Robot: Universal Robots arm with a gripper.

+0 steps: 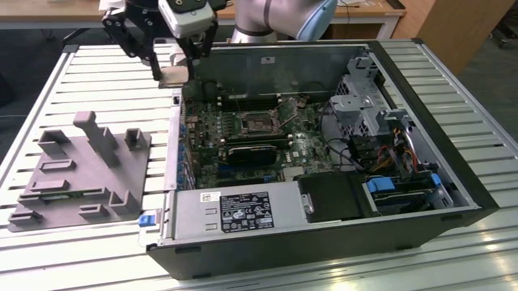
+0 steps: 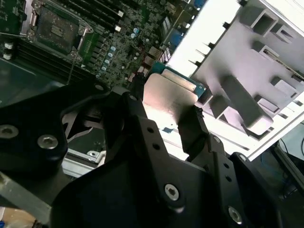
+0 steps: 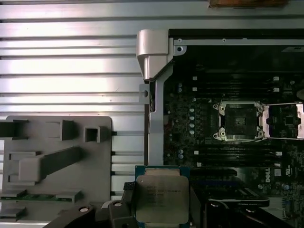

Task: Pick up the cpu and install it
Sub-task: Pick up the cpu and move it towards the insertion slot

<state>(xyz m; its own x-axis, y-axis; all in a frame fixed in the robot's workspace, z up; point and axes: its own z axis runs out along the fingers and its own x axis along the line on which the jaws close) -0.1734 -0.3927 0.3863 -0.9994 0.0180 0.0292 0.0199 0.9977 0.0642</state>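
My gripper (image 1: pixel 173 68) hangs above the far-left corner of the open computer case (image 1: pixel 421 66), over its wall. It is shut on the cpu (image 1: pixel 174 76), a flat square chip with a pale silver top. Both wrist views show the cpu (image 2: pixel 168 95) (image 3: pixel 161 195) clamped by its edges between my black fingers (image 2: pixel 190 128). The open motherboard socket (image 1: pixel 261 124) lies lower and to the exterior view's right of my gripper, with its metal lid flipped up. That socket (image 3: pixel 237 122) (image 2: pixel 56 27) shows bare in both wrist views.
A grey plastic fixture block (image 1: pixel 81 176) (image 3: pixel 52 161) stands on the slatted metal table (image 1: pixel 97 79) at the exterior view's left of the case. Inside the case are a power supply (image 1: pixel 235 212), drive cage (image 1: pixel 364 97) and cables (image 1: pixel 389 157).
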